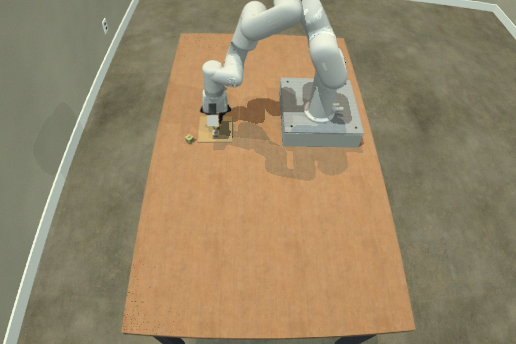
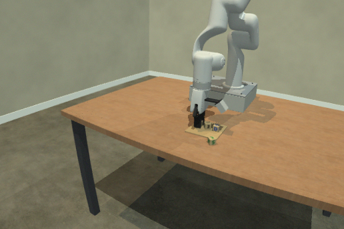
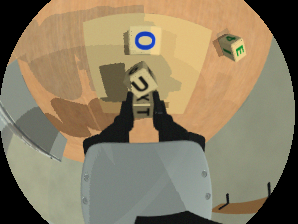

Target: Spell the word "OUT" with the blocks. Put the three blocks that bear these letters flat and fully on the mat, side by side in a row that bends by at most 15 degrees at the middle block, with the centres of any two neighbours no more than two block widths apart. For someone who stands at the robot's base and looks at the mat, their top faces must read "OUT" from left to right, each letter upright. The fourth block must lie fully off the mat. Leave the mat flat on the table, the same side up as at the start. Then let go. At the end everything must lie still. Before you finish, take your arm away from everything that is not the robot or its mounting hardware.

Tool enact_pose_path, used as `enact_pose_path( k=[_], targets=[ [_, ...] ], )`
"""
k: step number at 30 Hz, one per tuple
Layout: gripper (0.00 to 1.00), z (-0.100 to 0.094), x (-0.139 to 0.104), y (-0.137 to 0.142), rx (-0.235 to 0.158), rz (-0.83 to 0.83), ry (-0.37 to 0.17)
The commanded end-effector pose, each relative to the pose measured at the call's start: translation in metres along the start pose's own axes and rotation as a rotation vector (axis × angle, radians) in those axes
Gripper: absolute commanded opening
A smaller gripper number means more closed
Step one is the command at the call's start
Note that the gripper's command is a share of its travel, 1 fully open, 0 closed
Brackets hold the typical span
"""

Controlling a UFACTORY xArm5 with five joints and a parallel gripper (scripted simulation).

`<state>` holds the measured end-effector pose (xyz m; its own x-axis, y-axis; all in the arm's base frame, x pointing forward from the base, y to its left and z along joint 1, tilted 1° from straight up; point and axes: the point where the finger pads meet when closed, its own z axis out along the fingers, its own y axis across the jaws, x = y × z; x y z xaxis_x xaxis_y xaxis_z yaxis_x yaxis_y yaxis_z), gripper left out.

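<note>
the t block (image 3: 142,111) is sitting over the mat (image 1: 202,128) (image 2: 203,132) (image 3: 190,65), toward its side by the nearer short edge of the counter (image 1: 260,236) (image 2: 267,157) (image 3: 60,30). the gripper (image 1: 218,120) (image 2: 199,124) (image 3: 142,99) is pointing down around it, its fingers standing fairly narrow and, as far as the cramped wrist view shows, pressing on both its sides. the u block (image 2: 208,125) (image 3: 142,82) is resting just beside it, turned askew, with its letter facing up. the o block (image 1: 215,133) (image 2: 216,128) (image 3: 145,40) is lying farther along the mat, its blue letter facing up, with a gap between it and the u block. the fourth block (image 1: 189,139) (image 2: 211,141) (image 3: 232,47), showing green letters, is lying off the mat, near a mat corner and toward the counter's long edge opposite the base. the arm (image 1: 272,21) (image 2: 218,14) is arching across from its grey base (image 1: 322,138) (image 2: 233,102), which is standing by the counter's other long edge, its shadows falling over the wood and mat.
</note>
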<state>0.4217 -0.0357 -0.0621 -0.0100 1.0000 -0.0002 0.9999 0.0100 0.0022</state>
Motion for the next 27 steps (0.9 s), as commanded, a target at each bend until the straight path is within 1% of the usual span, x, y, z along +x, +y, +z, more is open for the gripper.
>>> enact_pose_path(
  k=[1,18,21,23,26,27],
  targets=[
    [0.21,-0.001,0.0,0.001,-0.003,0.0,0.0],
    [0.21,-0.002,0.0,0.001,-0.003,0.0,0.0],
    [0.21,-0.011,0.0,0.001,-0.003,0.0,0.0],
    [0.21,-0.021,0.0,0.001,-0.003,0.0,0.0],
    [0.21,-0.041,0.0,0.001,-0.003,0.0,0.0],
    [0.21,-0.041,0.0,0.001,-0.003,0.0,0.0]
  ],
)
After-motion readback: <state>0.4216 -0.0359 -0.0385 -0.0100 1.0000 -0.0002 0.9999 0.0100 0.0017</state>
